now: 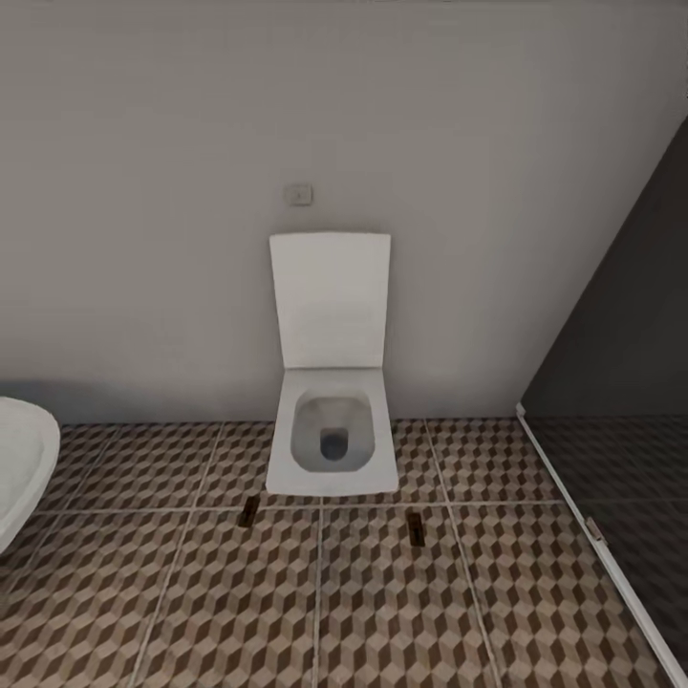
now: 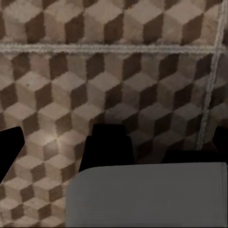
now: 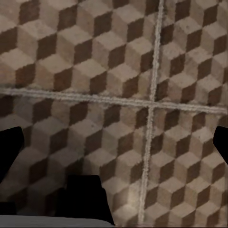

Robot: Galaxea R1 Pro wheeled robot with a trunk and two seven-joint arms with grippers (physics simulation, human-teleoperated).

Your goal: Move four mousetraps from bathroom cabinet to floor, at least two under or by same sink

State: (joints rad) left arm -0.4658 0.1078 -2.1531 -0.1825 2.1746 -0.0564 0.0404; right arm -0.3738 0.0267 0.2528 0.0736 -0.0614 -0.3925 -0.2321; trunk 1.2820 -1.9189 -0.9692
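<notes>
Mousetraps lying on patterned tiles before the toilet

Wall (image 1: 143,191), plain and grey, is seen across the back of the head view, with a small switch plate (image 1: 299,195) set above the toilet. A dark glass partition (image 1: 621,401) with a pale frame is seen slanting down at the right. The bathroom floor (image 1: 382,612) is laid in large square tiles printed with brown, beige and white cubes, divided by pale grout lines. A square white toilet (image 1: 332,449) is seen against the wall, its lid raised upright. A curved white rim of a basin (image 1: 19,468) is seen at the left edge.

Two mousetraps are seen on the tiles, as tiny flat dark rectangles: one mousetrap (image 1: 248,511) just beside the toilet's front left corner, a second mousetrap (image 1: 416,528) near the front right corner, well apart from the first.

The left tool (image 2: 114,140) is spread over bare tiles, dark fingertips (image 2: 9,147) at the edges of its wrist view. The right tool (image 3: 114,142) is likewise spread above a grout crossing.
</notes>
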